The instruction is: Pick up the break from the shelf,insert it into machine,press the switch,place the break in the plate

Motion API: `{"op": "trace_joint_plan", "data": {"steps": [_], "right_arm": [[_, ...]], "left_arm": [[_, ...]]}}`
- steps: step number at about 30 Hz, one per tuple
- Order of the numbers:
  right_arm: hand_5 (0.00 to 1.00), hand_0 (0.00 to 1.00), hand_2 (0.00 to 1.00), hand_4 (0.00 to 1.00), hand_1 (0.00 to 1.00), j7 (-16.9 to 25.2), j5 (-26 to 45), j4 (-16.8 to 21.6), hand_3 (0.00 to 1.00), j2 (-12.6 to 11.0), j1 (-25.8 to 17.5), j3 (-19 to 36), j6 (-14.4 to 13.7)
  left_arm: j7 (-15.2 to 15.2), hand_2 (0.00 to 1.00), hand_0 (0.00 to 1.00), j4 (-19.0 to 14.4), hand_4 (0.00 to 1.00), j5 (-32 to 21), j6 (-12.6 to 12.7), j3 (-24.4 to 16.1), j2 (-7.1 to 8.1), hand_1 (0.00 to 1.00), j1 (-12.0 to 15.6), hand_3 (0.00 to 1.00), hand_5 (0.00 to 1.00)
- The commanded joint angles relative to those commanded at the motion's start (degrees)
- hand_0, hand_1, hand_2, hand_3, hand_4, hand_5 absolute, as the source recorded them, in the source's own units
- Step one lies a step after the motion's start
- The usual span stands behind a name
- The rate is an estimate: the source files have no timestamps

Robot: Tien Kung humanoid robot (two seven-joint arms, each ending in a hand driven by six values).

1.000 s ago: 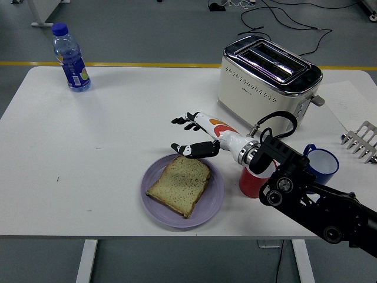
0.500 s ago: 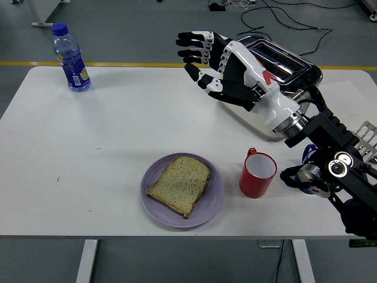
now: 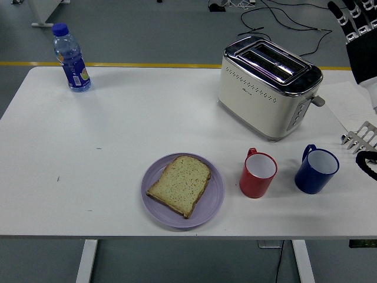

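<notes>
Black fingertips [image 3: 349,12] of the right hand [image 3: 360,41] are spread wide and hold nothing, raised at the upper right edge. The bread slice [image 3: 180,184] lies on the purple plate [image 3: 214,200], left of the red mug [image 3: 258,173] and the toaster [image 3: 268,85].

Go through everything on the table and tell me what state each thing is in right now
Bread slice: lying flat on the plate.
Purple plate: holds the bread.
Toaster: slots empty.
Red mug: upright, empty.
Blue mug: upright, empty.
Water bottle: upright, capped.
Right hand: raised at the top right corner, holding nothing.
</notes>
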Motion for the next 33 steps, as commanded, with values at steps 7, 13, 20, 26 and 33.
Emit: {"op": "trace_joint_plan", "data": {"steps": [7, 13, 20, 26, 33], "right_arm": [[0.218, 0.796, 0.745, 0.476, 0.721, -1.3, 0.7, -6.0, 0.641, 0.9, -4.8, 8.8, -0.4], [0.208, 0.803, 0.780, 0.465, 0.733, -5.6, -0.1, -10.9, 0.685, 1.2, -8.1, 13.6, -0.1], [0.216, 0.813, 0.788, 0.473, 0.749, -8.9, -0.6, -13.7, 0.716, 1.5, -10.1, 15.9, 1.8], [0.241, 0.818, 0.793, 0.484, 0.757, -10.0, 0.7, -15.5, 0.733, 2.0, -11.3, 16.8, 2.7], [0.239, 0.813, 0.791, 0.484, 0.749, -9.5, 1.7, -17.7, 0.729, 2.6, -12.4, 18.4, 2.3]], "left_arm": [[0.0, 0.674, 0.684, 0.0, 0.452, 0.2, 0.0, -0.2, -0.18, 0.613, 0.2, 0.701, 0.998], [0.2, 0.673, 0.684, 0.0, 0.449, 1.1, -0.1, -0.9, -0.31, 0.616, 0.5, 0.702, 0.998], [0.4, 0.673, 0.684, 0.0, 0.449, 2.2, -0.3, -1.7, -0.41, 0.616, 0.9, 0.702, 0.998], [0.5, 0.675, 0.684, 0.0, 0.448, 3.1, -0.3, -2.3, -0.43, 0.617, 1.1, 0.701, 0.998], [0.8, 0.674, 0.684, 0.0, 0.446, 3.9, -0.5, -2.7, -0.38, 0.617, 1.3, 0.700, 0.998]]}}
